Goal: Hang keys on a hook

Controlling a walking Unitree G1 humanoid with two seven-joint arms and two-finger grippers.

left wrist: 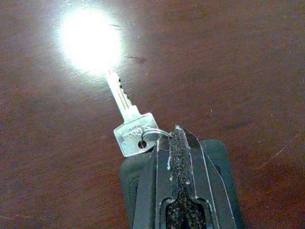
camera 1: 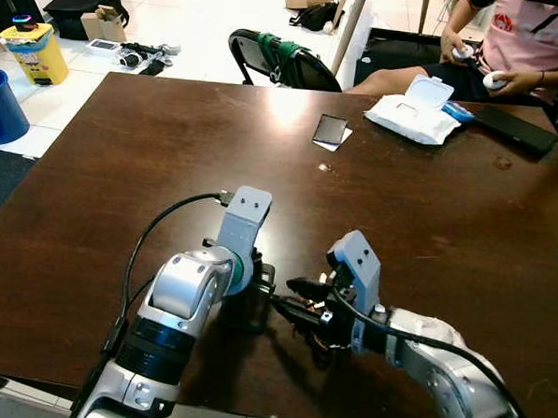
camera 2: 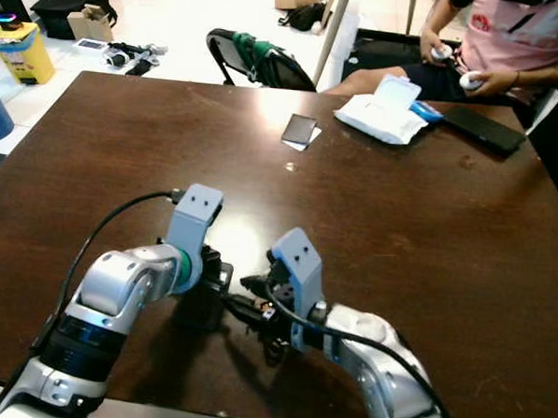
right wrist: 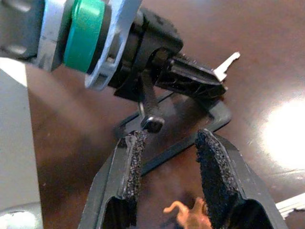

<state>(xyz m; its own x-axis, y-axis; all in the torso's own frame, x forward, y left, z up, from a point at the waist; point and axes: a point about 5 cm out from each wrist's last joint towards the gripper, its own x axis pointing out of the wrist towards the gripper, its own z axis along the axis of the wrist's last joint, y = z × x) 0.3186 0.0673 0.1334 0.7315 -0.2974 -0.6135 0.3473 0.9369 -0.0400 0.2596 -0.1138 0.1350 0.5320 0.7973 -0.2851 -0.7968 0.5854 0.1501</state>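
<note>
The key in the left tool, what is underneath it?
Under the key lies the dark brown table. The left tool is shut on its ring, just above a black stand. The tool covers most of that stand, so its hook cannot be seen here.

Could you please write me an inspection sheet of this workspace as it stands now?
Surface: dark brown table, glossy, with lamp glare.
Job's things: silver key on a ring, pinched in the left gripper; black hook stand on the table below it.
Clutter: wipes pack, small dark card, black flat case.
Grippers: left shut on the key ring; right gripper open, facing the left one.
Cables: black cable looping off the left arm.
Surroundings: seated person, folding chair, blue bin, yellow container.
</note>
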